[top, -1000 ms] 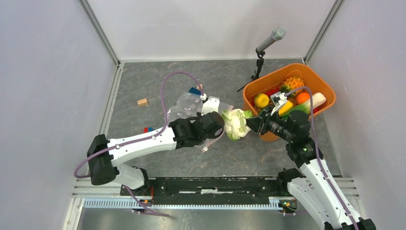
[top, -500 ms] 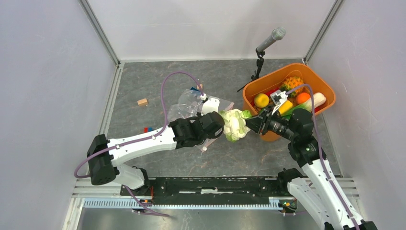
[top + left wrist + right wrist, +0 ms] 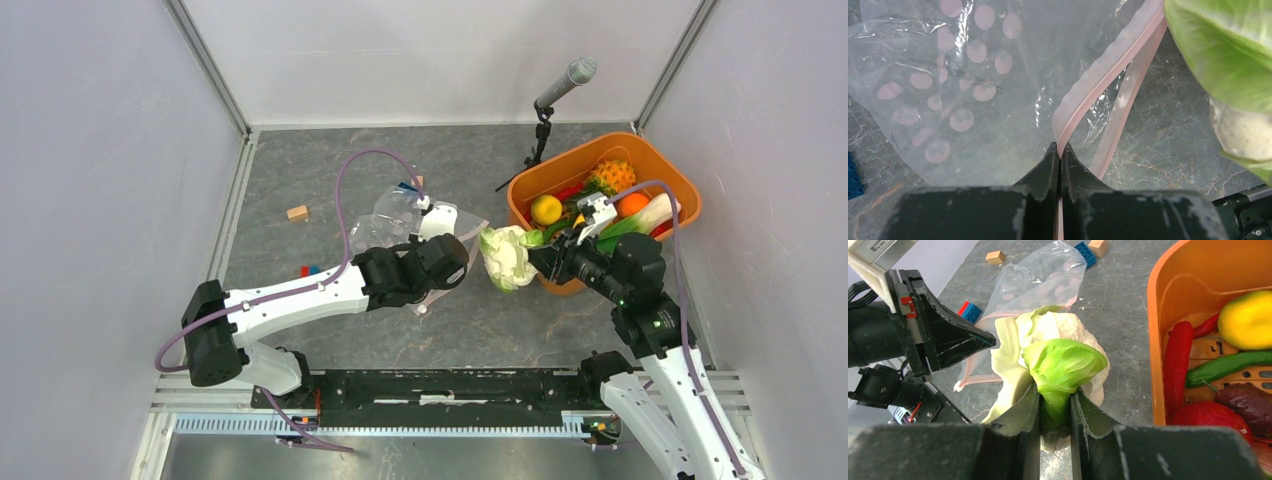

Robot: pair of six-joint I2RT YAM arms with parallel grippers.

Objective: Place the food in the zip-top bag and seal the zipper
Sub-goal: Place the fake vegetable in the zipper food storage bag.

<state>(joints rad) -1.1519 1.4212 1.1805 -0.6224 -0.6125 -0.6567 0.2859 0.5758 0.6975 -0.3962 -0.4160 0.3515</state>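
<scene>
Barely started: left pincer (image 3: 1058,150) pinches the zipper (image 3: 1108,65), right pincer (image 3: 1054,392) grips the cauliflower (image 3: 505,258) mid-frame, zip-top bag (image 3: 973,75) looks empty, rest in basket (image 3: 655,150) upper right.

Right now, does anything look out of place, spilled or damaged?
Nothing spilled or damaged. Loose toy bricks and a wooden block lie on the table near the zip-top bag. The cauliflower is outside the bag, held by the right gripper.
</scene>
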